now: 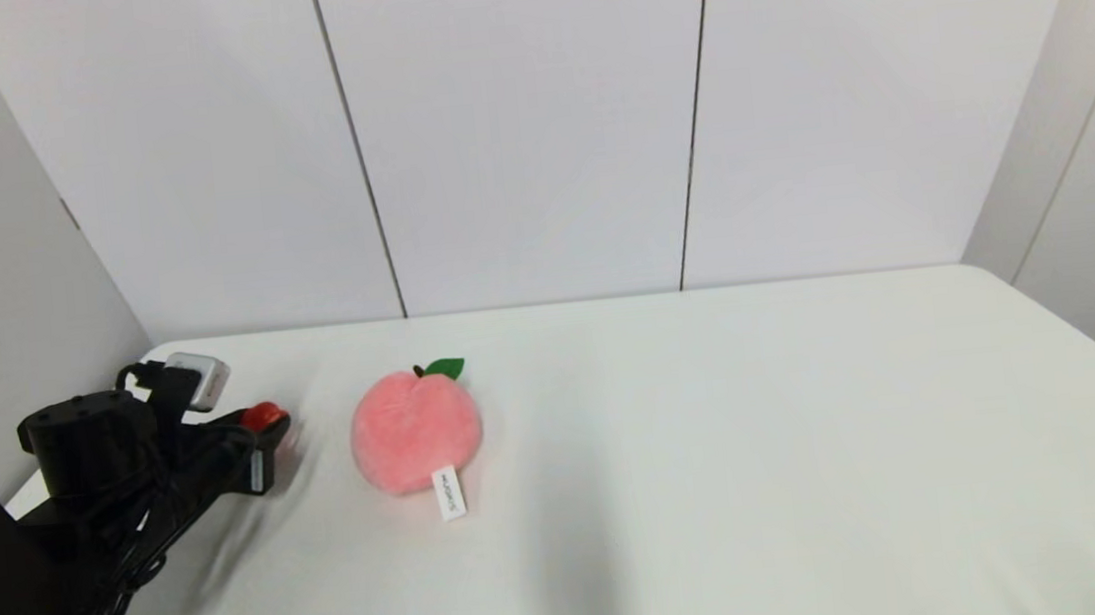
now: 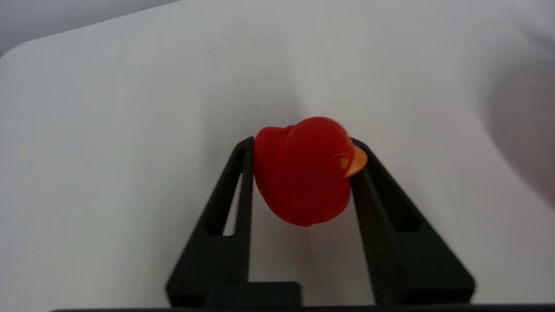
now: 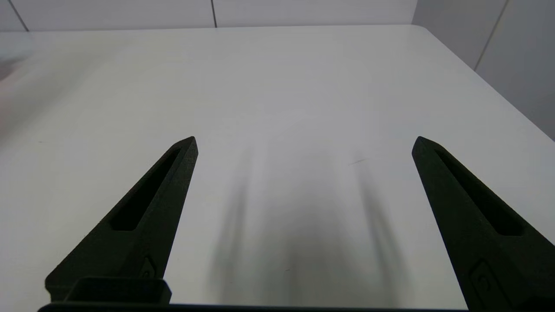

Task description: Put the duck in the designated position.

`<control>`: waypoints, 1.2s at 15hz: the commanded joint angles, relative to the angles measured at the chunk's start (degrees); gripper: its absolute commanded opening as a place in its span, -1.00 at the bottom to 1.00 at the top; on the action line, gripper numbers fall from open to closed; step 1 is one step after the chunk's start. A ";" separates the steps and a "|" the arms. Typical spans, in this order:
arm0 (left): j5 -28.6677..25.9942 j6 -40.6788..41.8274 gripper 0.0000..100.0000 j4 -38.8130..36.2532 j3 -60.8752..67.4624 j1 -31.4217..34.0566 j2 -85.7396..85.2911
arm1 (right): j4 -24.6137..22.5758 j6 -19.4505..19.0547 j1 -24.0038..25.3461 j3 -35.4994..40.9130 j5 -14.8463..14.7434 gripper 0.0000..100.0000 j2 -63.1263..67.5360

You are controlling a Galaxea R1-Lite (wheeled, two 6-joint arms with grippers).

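The small glossy red duck [image 2: 303, 173] with an orange beak sits between the two black fingers of my left gripper [image 2: 302, 149], which is opening to let go of it above the white table. From the head camera the duck [image 1: 264, 415] shows as a red spot at the tip of the left gripper [image 1: 270, 427], at the table's left side, a short way left of the pink plush peach [image 1: 417, 445]. My right gripper [image 3: 305, 145] is open over bare table with nothing between its fingers; it does not show in the head view.
The plush peach has a green leaf [image 1: 445, 368] and a white tag [image 1: 448, 493]. The white table [image 1: 772, 447] stretches to the right of it. Grey wall panels stand behind and close on the left.
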 commanded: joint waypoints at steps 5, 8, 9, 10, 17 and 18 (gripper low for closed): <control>-0.01 0.15 1.00 -0.53 -1.83 -0.90 -0.97 | -0.11 -0.01 0.02 0.00 0.00 1.00 0.07; -0.01 0.06 1.00 0.79 -4.38 -0.81 -4.49 | -0.02 -0.01 0.02 0.00 0.00 1.00 0.07; -0.10 -0.11 1.00 2.81 -5.17 -0.81 -7.04 | -0.02 -0.01 0.02 0.00 0.00 1.00 0.07; -0.01 -0.20 1.00 5.97 -6.05 -0.81 -9.85 | -0.02 -0.01 0.02 0.00 0.00 1.00 0.07; 2.63 -0.03 1.00 22.58 -9.13 -0.72 -31.56 | -0.11 -0.01 0.02 0.00 0.00 1.00 0.07; 2.63 -0.03 1.00 24.43 -9.30 -0.72 -34.11 | -0.02 -0.01 0.02 0.00 0.00 1.00 0.07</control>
